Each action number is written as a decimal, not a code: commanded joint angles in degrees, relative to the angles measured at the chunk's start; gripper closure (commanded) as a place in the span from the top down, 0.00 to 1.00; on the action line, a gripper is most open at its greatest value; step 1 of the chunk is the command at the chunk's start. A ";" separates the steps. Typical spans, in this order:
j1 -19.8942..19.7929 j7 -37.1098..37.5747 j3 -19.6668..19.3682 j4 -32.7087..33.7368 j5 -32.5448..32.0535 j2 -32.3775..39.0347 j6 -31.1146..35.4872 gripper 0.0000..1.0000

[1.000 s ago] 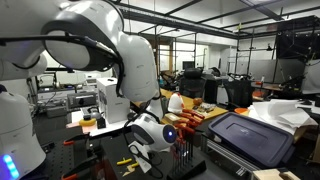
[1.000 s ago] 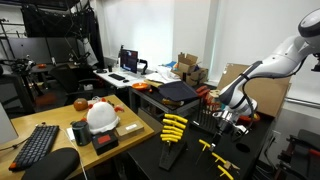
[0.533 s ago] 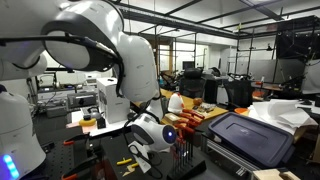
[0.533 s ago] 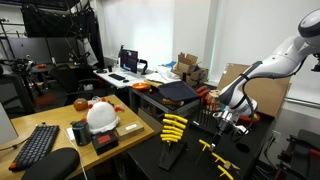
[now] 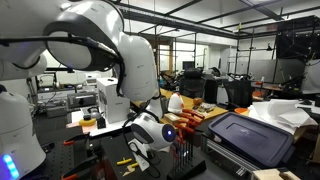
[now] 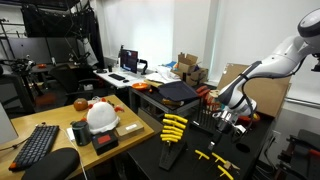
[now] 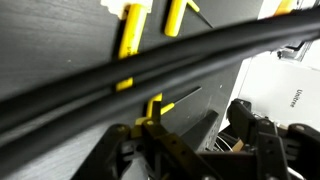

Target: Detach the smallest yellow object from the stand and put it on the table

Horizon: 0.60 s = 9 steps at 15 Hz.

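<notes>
**Small yellow piece down on the counter**

In the wrist view the small yellow piece (image 7: 152, 108) lies on the black counter (image 7: 60, 70), just beyond the claw (image 7: 185, 140). The claw's jaws seem parted and empty, though a thick cable (image 7: 200, 50) hides much. In an exterior view the claw hangs low, right of the stand (image 6: 170, 155).

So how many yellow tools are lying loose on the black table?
3: one yellow tool beside the dark tool rack, two more nearer the black table's front edge. The white robot arm may hide more.
</notes>
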 commanded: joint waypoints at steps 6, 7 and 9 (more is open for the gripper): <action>11.65 17.49 -0.16 -2.42 -2.45 -6.36 9.70 1.00; 13.53 20.05 -0.64 -2.31 -3.19 -7.39 9.88 1.00; 16.96 25.25 -1.67 -2.93 -4.63 -10.20 10.02 1.00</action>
